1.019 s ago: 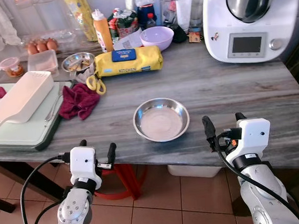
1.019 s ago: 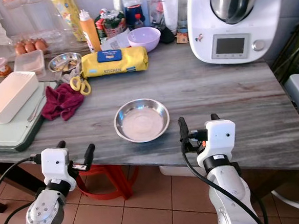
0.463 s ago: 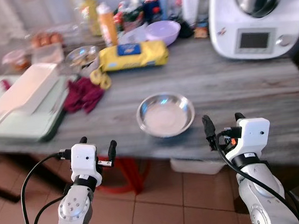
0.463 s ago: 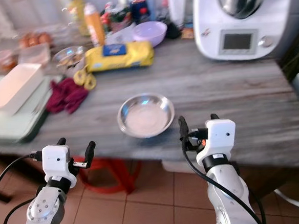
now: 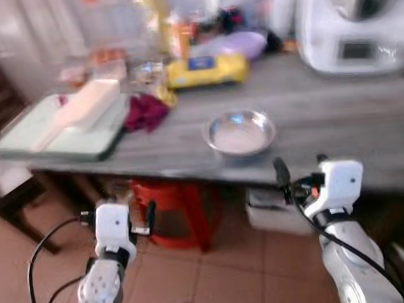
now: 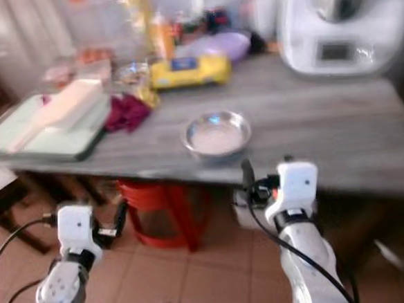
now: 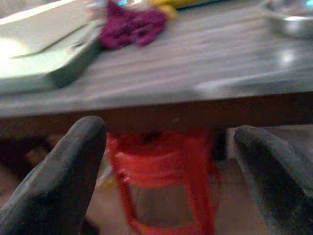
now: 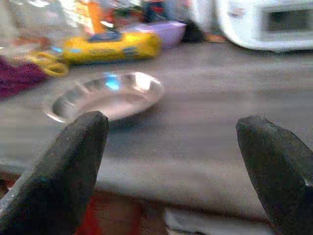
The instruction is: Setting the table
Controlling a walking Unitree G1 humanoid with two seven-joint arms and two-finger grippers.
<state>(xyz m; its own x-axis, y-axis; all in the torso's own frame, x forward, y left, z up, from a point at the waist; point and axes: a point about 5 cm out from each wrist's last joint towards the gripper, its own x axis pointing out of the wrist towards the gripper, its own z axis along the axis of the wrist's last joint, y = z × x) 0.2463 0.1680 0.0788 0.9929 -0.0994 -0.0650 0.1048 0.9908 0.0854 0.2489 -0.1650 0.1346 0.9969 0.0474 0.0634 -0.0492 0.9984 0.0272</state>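
In front of the desk edge, both end effectors, left and right, are held wide and empty, apparently for the steel bowl.

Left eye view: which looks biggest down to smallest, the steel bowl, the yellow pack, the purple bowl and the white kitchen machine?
1. white kitchen machine
2. steel bowl
3. yellow pack
4. purple bowl

The steel bowl sits nearer the camera, so its lead over the yellow pack is unsure.

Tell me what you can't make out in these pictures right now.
- Bottles and jars behind the yellow pack: blurred, eye views.
- White appliance: top cut off by the edge; screen unreadable.
- Steel bowl contents: glare and blur, right wrist view.
- Red stool: top hidden under the table.
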